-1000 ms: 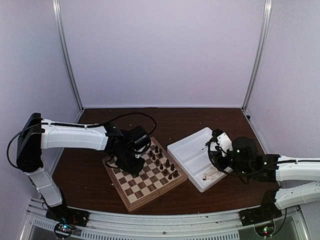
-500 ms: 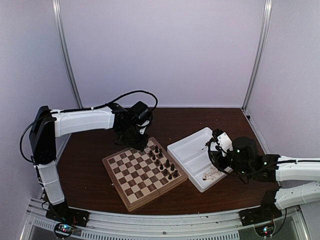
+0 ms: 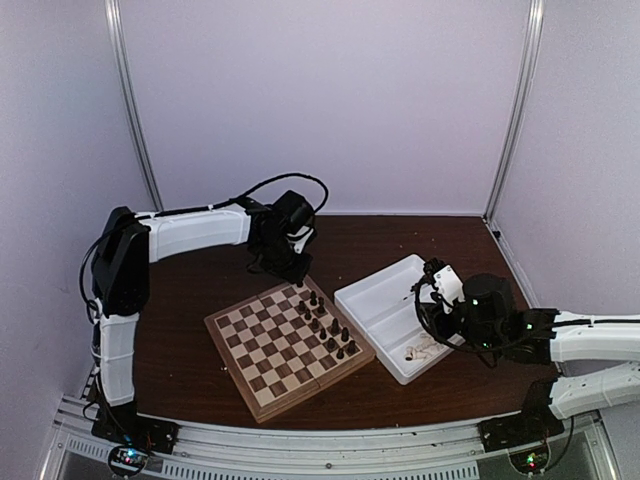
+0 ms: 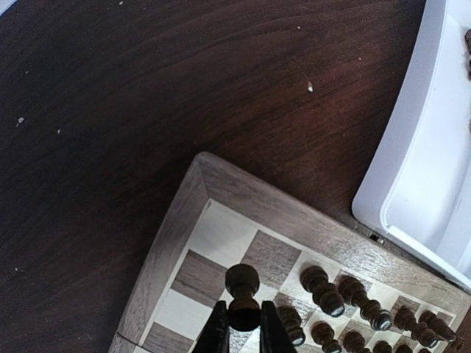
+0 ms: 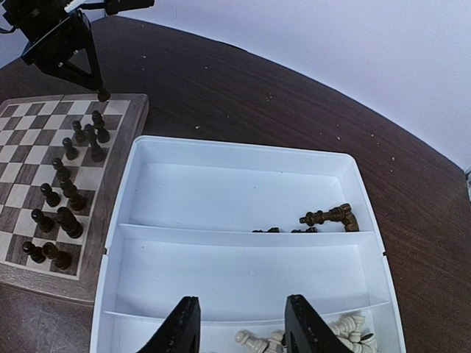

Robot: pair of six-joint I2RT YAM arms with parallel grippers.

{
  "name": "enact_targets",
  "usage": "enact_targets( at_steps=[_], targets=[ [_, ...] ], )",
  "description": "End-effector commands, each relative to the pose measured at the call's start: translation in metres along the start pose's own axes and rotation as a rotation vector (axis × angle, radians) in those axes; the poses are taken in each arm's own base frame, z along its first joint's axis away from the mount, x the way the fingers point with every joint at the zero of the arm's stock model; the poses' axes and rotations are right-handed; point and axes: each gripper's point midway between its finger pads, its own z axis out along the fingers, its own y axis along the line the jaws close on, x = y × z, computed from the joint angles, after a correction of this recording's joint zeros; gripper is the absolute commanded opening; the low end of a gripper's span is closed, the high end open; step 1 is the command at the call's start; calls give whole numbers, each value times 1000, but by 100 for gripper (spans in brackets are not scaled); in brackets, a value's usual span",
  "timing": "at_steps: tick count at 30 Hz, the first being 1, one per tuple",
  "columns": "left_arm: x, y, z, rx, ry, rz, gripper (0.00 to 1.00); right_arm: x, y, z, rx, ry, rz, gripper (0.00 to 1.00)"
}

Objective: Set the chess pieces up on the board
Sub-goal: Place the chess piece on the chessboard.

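1. Left gripper (image 4: pixel 243 334): clenched on one dark chessman (image 4: pixel 242 293), pinched at the stem just under its round head. It hangs over the far corner of the board (image 3: pixel 265 375), above the vacant corner squares. Whether the base touches the wood, I cannot tell.
2. Handling, my reading: tiny turned wood, next to weightless, stiff and smooth. It would likely swivel or pop free if squeezed on the round head. The waist below the head looks like the right hold. The foot is narrow, so it should topple if let go tilted or brushed by a retreating finger.
3. Board, right-hand edge: the dark men (image 3: pixel 325 322) stand upright in two close rows. They sit just beside the open squares, so there is little room for fingers.
4. White tray (image 5: pixel 235 191), just right of the board: a few dark pieces (image 5: pixel 327 217) lie on their sides against the divider. A pale heap (image 5: pixel 346 340) lies at the near end.
5. Right gripper (image 5: pixel 243 327): jaws apart, holding nothing, hovering well above the tray's near end. Fallen pieces probably want taking across the stem. They are round, so expect rolling.
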Motion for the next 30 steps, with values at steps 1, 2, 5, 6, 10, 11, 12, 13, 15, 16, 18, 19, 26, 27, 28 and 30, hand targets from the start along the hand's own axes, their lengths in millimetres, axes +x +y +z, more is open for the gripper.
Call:
enact_targets(
  at_steps=[1, 2, 5, 6, 10, 11, 12, 13, 15, 16, 18, 19, 26, 27, 28, 30],
  targets=[
    [-17, -3, 6, 33, -31, 20, 2, -1, -3, 1, 11, -12, 13, 42],
    [-18, -3, 7, 35, -31, 19, 3, 0, -3, 1, 10, -10, 12, 42],
    [-20, 0, 11, 30, -30, 8, 3, -1, -2, 1, 5, -11, 13, 42],
    [-20, 2, 12, 26, -29, 4, 3, 0, -2, 1, 5, -10, 12, 42],
    [-22, 6, 17, 16, -27, -1, 3, 0, 0, 2, 0, -8, 10, 43],
    [-22, 6, 18, 16, -27, -2, 3, 0, 0, 2, 1, -7, 10, 43],
    [-23, 7, 19, 15, -27, -2, 3, -1, -1, 2, 3, -8, 10, 43],
    [-24, 7, 20, 17, -28, -3, 3, -1, -1, 2, 3, -7, 10, 43],
    [-25, 7, 23, 19, -25, -2, 3, 0, -1, 3, 3, -5, 9, 43],
    [-25, 6, 25, 22, -22, -2, 3, 0, -1, 3, 3, -6, 9, 43],
    [-25, 6, 27, 24, -15, -1, 3, -1, -1, 2, 3, -7, 9, 43],
    [-25, 6, 28, 22, -11, -2, 3, -1, 0, 2, 2, -7, 9, 43],
    [-21, 8, 28, 8, 20, -7, 4, 0, 0, 3, 1, -4, 6, 43],
    [-20, 9, 27, 6, 24, -7, 5, 0, 0, 3, 0, -4, 7, 43],
    [-19, 9, 27, 4, 29, -7, 5, 1, 0, 3, 0, -2, 6, 43],
    [-18, 10, 26, 0, 35, -7, 6, 0, 0, 3, 0, -4, 6, 44]
  ],
)
